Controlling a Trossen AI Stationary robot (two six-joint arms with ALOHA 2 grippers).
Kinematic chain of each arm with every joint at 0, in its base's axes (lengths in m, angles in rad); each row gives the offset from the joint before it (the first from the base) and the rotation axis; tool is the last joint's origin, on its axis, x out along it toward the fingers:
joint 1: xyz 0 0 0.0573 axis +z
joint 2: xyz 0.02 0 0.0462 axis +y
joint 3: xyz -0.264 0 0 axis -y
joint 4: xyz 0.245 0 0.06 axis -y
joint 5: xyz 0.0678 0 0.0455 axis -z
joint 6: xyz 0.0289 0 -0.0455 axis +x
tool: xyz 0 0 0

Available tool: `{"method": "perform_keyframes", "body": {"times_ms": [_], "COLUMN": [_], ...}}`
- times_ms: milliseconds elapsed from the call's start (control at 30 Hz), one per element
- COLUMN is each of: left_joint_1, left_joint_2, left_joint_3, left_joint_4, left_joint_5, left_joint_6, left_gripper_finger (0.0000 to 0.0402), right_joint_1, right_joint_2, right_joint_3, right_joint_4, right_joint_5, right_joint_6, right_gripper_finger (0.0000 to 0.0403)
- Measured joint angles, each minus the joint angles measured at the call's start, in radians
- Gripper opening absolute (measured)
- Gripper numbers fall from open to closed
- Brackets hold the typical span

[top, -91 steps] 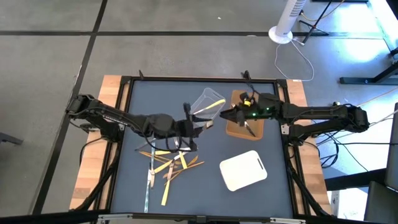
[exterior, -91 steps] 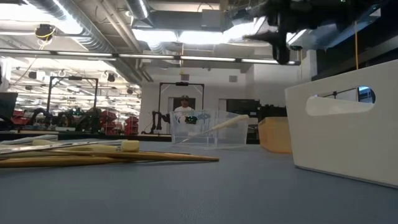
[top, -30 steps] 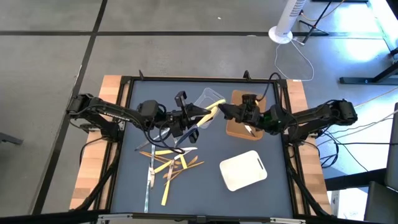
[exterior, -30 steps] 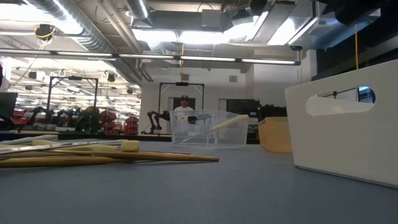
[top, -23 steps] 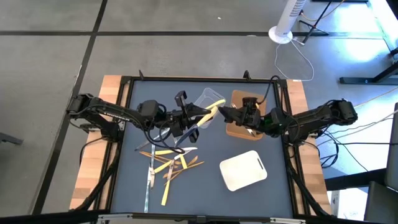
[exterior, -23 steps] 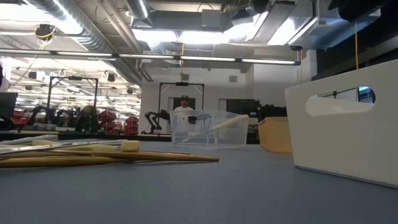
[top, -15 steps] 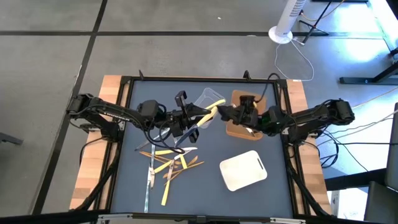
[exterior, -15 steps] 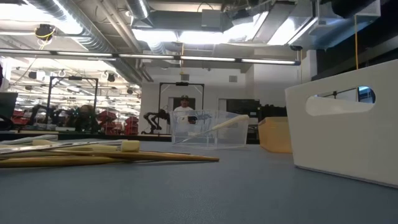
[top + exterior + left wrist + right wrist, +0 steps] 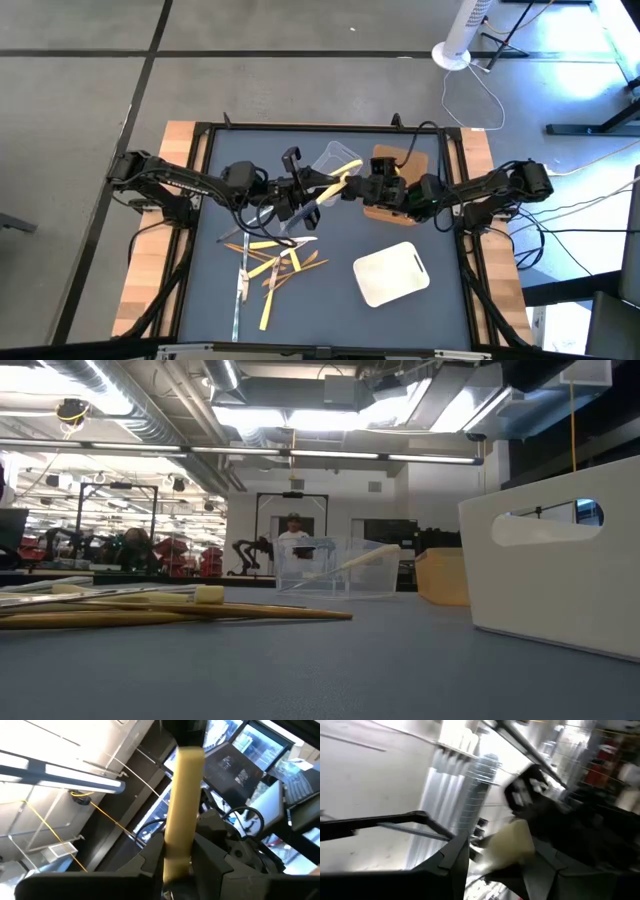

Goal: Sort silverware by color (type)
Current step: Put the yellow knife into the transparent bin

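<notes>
Both grippers' jaws on yellow utensil (image 9: 341,178) (midair)

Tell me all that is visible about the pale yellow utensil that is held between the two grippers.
The pale yellow utensil has a flat, matte handle, plastic by its look, and a long metal blade. It hangs above the table beside the clear tub, clear of the pile. The left gripper clamps one end of the handle, with dark fingers on both sides; the right gripper meets its other end, which shows between that gripper's fingers in its wrist view.
</notes>
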Motion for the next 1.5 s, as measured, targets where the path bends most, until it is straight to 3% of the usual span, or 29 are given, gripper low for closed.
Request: {"method": "perform_keyframes", "body": {"times_ms": [400,1100,1500], "left_joint_1": [-0.054,-0.055,-0.055], "left_joint_2": [0.000,0.000,0.000], "left_joint_3": [0.001,0.001,0.001], "left_joint_4": [-0.001,-0.014,-0.017], "left_joint_5": [-0.108,-0.110,-0.110], "left_joint_6": [0.099,0.100,0.100], "left_gripper_finger": [0.0073,0.0073,0.0073], "right_joint_1": [0.000,0.000,0.000], "right_joint_2": [0.001,-0.002,-0.002], "right_joint_3": [0.000,0.001,0.002], "right_joint_4": [0.030,0.003,-0.014], "right_joint_5": [-0.005,0.000,0.000], "right_joint_6": [-0.024,-0.029,-0.078], "right_gripper_finger": [0.0150,0.0147,0.0042]}}
